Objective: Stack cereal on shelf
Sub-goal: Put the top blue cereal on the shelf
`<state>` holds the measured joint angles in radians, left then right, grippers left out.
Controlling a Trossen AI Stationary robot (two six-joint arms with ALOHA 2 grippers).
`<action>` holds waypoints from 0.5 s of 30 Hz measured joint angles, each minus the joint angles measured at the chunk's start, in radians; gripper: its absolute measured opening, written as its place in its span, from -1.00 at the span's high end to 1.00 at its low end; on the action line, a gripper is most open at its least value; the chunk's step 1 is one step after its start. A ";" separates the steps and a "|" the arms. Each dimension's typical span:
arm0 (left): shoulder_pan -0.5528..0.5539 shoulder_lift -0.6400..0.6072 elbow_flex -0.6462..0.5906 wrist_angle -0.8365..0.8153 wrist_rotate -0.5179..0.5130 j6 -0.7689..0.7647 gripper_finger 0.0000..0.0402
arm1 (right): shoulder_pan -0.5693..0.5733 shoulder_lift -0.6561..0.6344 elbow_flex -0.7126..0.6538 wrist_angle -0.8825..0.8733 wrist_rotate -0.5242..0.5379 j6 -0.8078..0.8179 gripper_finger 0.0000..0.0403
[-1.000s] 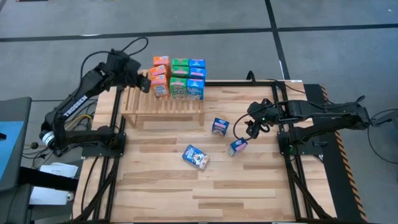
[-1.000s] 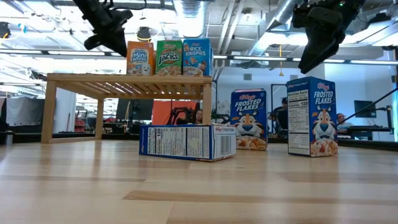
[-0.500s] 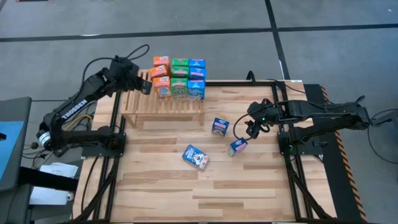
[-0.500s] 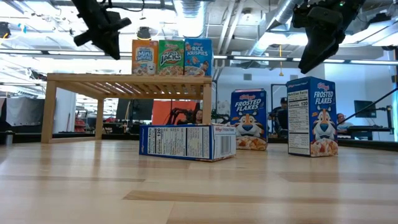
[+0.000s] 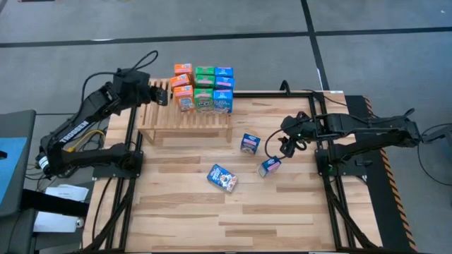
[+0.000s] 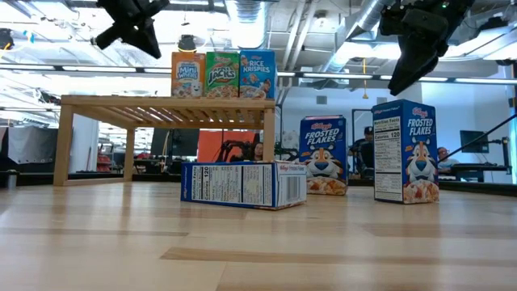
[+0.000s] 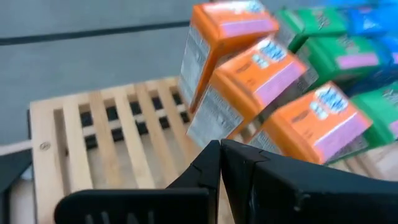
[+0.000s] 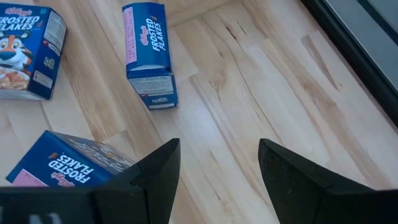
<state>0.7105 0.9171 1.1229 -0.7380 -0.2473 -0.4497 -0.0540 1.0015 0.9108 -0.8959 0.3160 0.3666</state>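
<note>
Several small cereal boxes [image 5: 203,88] in orange, green and blue stand in rows on the right half of the slatted wooden shelf [image 5: 164,118]. My left gripper [image 5: 161,96] is shut and hovers above the shelf's bare slats [image 7: 93,130], just left of the orange boxes [image 7: 249,81], touching nothing. Three blue Frosted Flakes boxes are on the table: two upright ones [image 5: 249,143] [image 5: 269,166] and one lying flat [image 5: 222,178]. My right gripper [image 8: 217,163] hangs open above the box [image 8: 68,165] at the right.
The shelf's left half is bare slats. Black arm frames run along the table's left edge [image 5: 131,152] and right edge [image 5: 328,159]. Open plank tabletop [image 5: 233,219] lies toward the near edge.
My shut left gripper has drawn back from the orange boxes toward the table's left edge, risen a little and rolled. The front row of boxes on the shelf stands slightly farther right than a second ago.
</note>
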 joint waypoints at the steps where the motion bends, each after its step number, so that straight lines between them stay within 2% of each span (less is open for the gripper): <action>1: 0.000 0.006 0.000 0.014 0.002 0.000 1.00 | 0.000 0.000 0.000 0.000 0.000 -0.006 -0.19; 3: -0.005 0.028 0.000 0.051 0.019 0.000 1.00 | 0.000 0.000 0.000 0.000 0.000 -0.009 -0.19; 5: -0.013 0.042 0.000 0.062 0.083 -0.001 1.00 | 0.000 0.000 0.000 0.000 0.000 -0.009 -0.19; 8: -0.042 0.034 0.013 -0.040 0.169 -0.013 1.00 | 0.000 0.000 0.000 0.000 0.000 0.004 -0.19; 12: -0.109 -0.016 0.073 -0.266 0.132 -0.077 1.00 | 0.000 0.000 0.000 0.002 -0.001 0.000 -0.19; 15: -0.175 -0.072 0.085 -0.308 0.125 -0.147 1.00 | -0.010 0.001 0.000 0.016 -0.001 -0.021 -0.19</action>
<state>0.5359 0.8446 1.2079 -1.0457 -0.1227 -0.5964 -0.0638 1.0023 0.9108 -0.8800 0.3152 0.3458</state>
